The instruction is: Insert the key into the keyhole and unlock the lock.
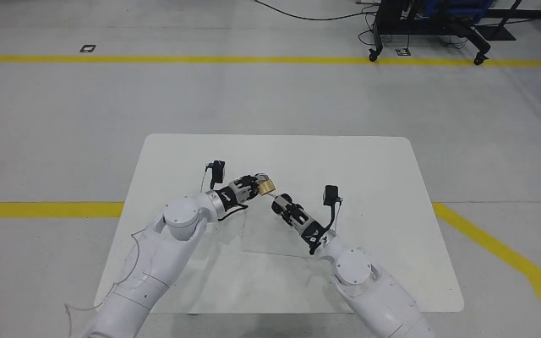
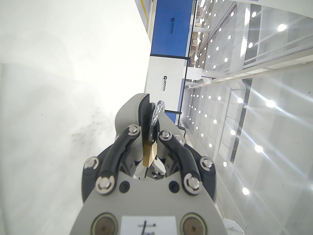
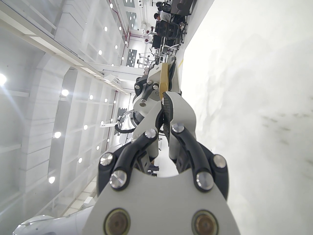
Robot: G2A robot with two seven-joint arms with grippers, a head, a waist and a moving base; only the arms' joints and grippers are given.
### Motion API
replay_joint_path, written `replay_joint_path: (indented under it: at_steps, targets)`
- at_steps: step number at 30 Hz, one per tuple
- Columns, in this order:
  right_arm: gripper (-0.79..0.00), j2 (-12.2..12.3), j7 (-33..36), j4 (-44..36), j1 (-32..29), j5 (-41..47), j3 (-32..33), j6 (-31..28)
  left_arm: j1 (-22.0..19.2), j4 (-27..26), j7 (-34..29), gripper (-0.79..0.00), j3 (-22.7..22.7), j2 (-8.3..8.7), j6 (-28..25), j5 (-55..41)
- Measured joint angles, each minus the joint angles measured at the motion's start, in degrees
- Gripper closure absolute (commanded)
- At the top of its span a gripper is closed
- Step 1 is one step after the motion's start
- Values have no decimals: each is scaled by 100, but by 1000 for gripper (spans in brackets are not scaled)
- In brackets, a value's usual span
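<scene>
A brass padlock is held above the white table, with my left gripper shut on it. In the left wrist view its brass body lies between the fingers and its silver shackle pokes past the left gripper's tips. My right gripper faces the lock from the opposite side, its fingers pressed together. A thin pale sliver, the key, bridges its tips and the lock. In the right wrist view the right gripper meets the end of the padlock; the key is hidden between the pads.
Both arms meet over the table's middle, well inside its edges. Yellow floor lines run beyond the table, and a dark wheeled frame with cables stands far back right.
</scene>
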Motion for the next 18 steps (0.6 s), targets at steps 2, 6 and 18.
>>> replay_joint_path:
  at_steps: [2,6,18]
  targets:
    - [0,-12,-108,4,-1,-72,6,-6,10,6,51,0,-27,-6,0,-39]
    - [0,-37,-313,6,-24,-175,20,-71,52,0,225,0,-112,-20,-10,-182]
    - [0,-192,-1132,37,84,-754,-206,98,117,-60,333,0,-199,-48,-7,-244]
